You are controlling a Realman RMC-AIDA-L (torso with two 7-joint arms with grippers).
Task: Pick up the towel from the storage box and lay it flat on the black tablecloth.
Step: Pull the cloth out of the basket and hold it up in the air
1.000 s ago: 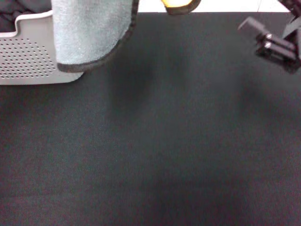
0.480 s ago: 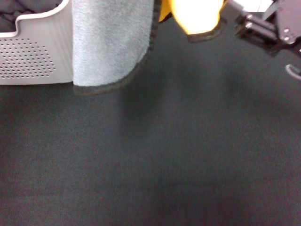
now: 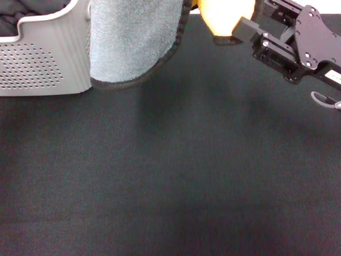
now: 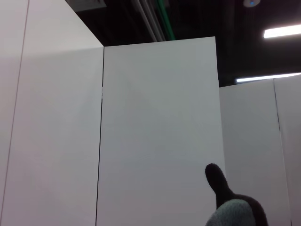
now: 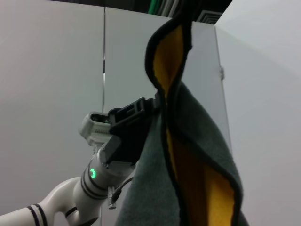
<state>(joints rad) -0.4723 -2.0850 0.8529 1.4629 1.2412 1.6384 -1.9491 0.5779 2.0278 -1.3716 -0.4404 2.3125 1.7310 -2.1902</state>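
One towel (image 3: 133,42), one storage box (image 3: 48,64), one black tablecloth (image 3: 170,176), two grippers

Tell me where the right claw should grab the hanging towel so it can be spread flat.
Probably the free yellow corner of the towel, approached from the right claw side. The left claw pinches the top edge, so the towel hangs folded with that corner toward the right arm.

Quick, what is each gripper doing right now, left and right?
Left gripper: shut on the towel, which hangs above the black tablecloth.
Right gripper: right beside the towel's yellow part; open; whether it is starting to close cannot be told.
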